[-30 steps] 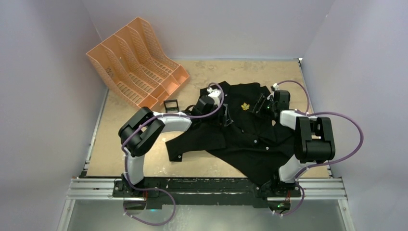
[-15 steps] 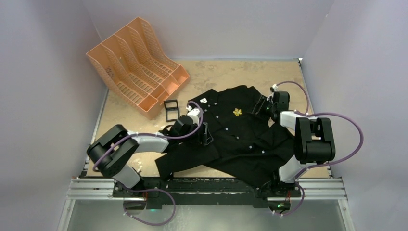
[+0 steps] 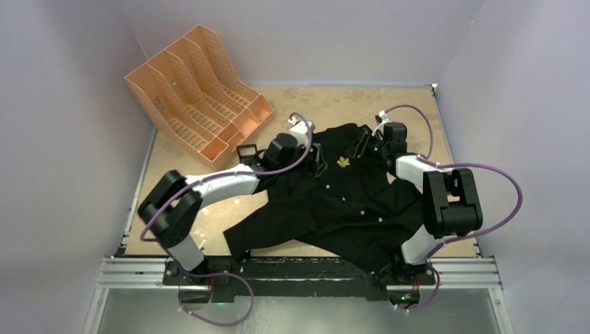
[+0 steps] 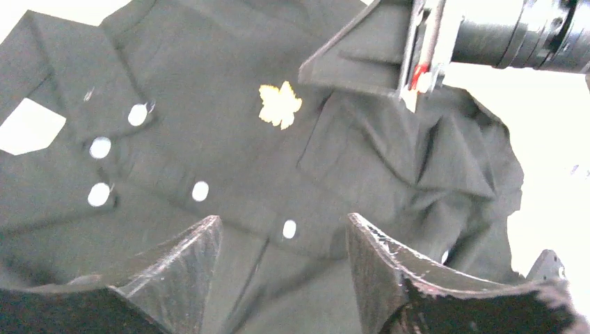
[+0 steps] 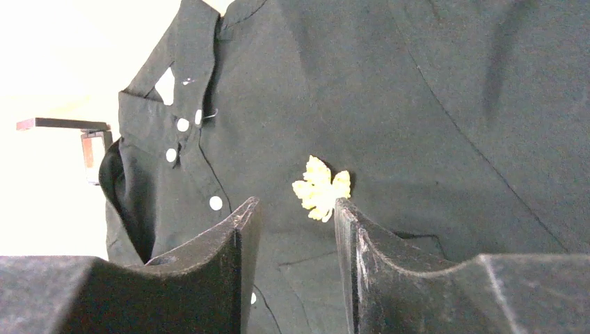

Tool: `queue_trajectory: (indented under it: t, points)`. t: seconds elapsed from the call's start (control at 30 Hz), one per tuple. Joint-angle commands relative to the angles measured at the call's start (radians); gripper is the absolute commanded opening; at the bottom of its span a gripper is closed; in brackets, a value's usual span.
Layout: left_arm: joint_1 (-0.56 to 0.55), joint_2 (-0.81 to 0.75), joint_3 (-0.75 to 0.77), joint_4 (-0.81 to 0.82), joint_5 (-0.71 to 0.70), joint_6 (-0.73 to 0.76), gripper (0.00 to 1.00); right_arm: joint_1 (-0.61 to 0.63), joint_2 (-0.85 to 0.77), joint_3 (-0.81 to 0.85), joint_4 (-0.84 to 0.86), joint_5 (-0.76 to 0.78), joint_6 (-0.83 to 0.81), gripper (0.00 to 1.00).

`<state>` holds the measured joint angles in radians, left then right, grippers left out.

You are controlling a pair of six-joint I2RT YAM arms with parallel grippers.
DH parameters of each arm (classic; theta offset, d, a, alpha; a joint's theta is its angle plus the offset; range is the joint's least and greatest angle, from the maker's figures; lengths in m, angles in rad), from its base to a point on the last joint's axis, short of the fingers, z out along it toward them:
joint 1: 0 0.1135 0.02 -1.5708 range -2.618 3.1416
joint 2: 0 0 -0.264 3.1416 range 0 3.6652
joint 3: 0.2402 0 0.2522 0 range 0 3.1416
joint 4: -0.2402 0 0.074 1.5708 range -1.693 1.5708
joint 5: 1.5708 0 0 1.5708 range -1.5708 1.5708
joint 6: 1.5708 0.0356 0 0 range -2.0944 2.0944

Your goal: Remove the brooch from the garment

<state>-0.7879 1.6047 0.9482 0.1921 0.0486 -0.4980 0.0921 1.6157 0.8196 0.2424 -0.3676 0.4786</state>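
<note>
The black shirt [image 3: 341,202] lies spread on the table, collar toward the back. The gold leaf brooch [image 3: 343,162] is pinned on its chest; it also shows in the left wrist view [image 4: 280,106] and the right wrist view [image 5: 321,188]. My left gripper [image 3: 314,158] is open and empty, just left of the brooch over the row of white buttons [image 4: 200,191]. My right gripper [image 3: 364,147] is open and empty, just right of the brooch, its fingertips [image 5: 346,212] close to the leaf and the jaws apart.
An orange mesh file rack [image 3: 198,87] stands at the back left. A small black square frame [image 3: 247,152] lies on the tan tabletop [image 3: 181,181] beside the shirt's collar. Grey walls close in on three sides.
My left arm swung back toward me and then out again to the shirt's collar area. The shirt shifted left and toward the front. My right gripper moved left, closer to the brooch.
</note>
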Motion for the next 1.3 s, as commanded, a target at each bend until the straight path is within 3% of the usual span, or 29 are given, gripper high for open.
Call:
queue_trajectory:
  t: [0.0,0.17,0.33,0.5,1.0,1.27]
  points:
    - [-0.007,0.181,0.170,0.066,0.064,0.067,0.61,-0.005,0.063,0.028,0.073,-0.080,0.027,0.45]
    - [-0.007,0.373,0.346,0.045,0.100,0.096,0.56,-0.005,0.083,-0.007,0.089,-0.100,0.040,0.41]
    - [-0.007,0.445,0.356,0.050,0.097,0.088,0.54,-0.005,0.009,-0.110,0.106,-0.077,0.058,0.40]
    - [-0.005,0.427,0.253,0.098,0.068,0.052,0.54,-0.005,-0.082,-0.202,0.111,-0.045,0.052,0.40]
    - [0.006,0.261,-0.035,0.159,-0.076,-0.023,0.55,-0.004,-0.091,-0.368,-0.010,-0.057,0.121,0.41]
    - [0.029,0.240,-0.001,0.148,-0.084,0.012,0.59,-0.003,-0.179,-0.410,-0.072,-0.063,0.116,0.46]
